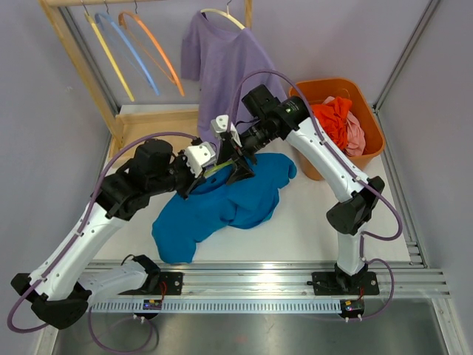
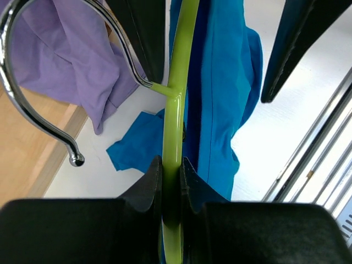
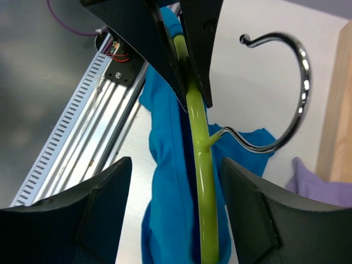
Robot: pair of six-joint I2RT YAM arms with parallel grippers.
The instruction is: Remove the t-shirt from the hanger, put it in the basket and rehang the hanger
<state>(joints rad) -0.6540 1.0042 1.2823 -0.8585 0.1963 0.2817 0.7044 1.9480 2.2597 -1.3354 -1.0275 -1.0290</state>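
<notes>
our left jaws clench the green hanger (image 2: 179, 66) near its chrome hook (image 2: 76, 159), our right jaws stand released astride the same bar, and the blue t-shirt (image 1: 236, 200) hangs from it above the white table (image 1: 310, 229).

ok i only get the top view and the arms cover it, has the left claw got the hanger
Observer: Yes. The left wrist view shows the left claw shut on the green hanger, gripping its bar near the middle.
Operator: and the other one
Observer: The right claw is open, with a finger on either side of the same bar and neither touching it.
Operator: hook caught on anything
Observer: No, the hook is bare and hooked on nothing.
</notes>
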